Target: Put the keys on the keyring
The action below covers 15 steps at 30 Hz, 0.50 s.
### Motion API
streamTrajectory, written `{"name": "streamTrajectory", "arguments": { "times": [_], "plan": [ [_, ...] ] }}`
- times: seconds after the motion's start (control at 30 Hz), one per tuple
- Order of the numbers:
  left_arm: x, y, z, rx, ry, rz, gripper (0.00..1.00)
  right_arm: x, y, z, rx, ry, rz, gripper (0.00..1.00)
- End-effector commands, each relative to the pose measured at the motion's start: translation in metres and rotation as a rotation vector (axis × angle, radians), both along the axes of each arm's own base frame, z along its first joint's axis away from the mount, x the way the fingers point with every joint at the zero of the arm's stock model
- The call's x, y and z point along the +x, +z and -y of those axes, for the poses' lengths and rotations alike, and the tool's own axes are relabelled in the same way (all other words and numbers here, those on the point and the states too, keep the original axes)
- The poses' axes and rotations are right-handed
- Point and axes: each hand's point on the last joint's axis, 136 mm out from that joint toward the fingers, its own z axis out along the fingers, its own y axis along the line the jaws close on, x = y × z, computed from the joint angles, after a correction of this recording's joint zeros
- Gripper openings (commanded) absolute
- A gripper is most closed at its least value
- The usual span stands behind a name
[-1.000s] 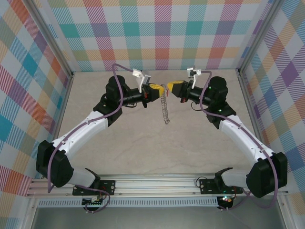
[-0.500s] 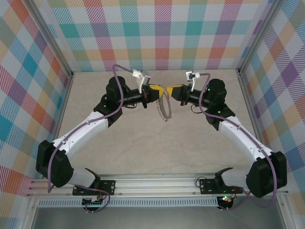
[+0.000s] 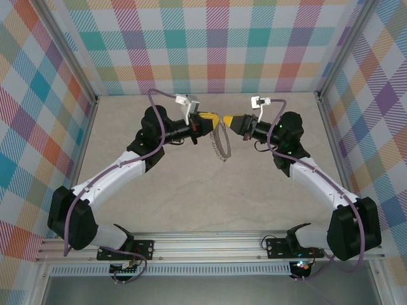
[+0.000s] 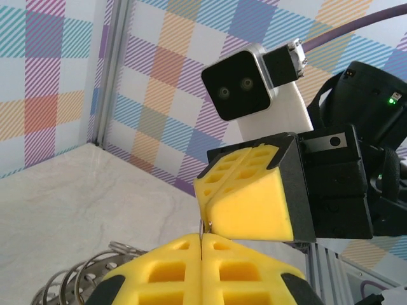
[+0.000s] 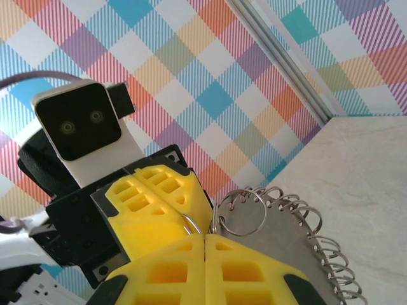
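Fingers of the left hand [image 3: 213, 119] press together on a small loop of the keyring [image 3: 220, 143], which hangs at frame centre above the surface [image 3: 191, 190]; the right hand [image 3: 227, 119], also closed, meets it tip to tip.

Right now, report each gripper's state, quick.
Left gripper: closed, pinching a small loop of the keyring.
Right gripper: closed, pinching a keyring loop too.
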Motion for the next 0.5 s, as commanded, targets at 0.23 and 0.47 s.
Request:
{"name": "streamTrajectory", "arguments": {
  "times": [0.23,0.47],
  "plan": [
    [-0.006,0.051,-0.008,-0.156,0.045,0.107,0.00,-0.005,0.015,-0.002,0.117,0.061,-0.027,0.00],
    [-0.005,0.051,-0.006,-0.159,0.041,0.104,0.00,-0.010,0.001,-0.003,0.085,0.079,-0.065,0.03]
  ]
}}
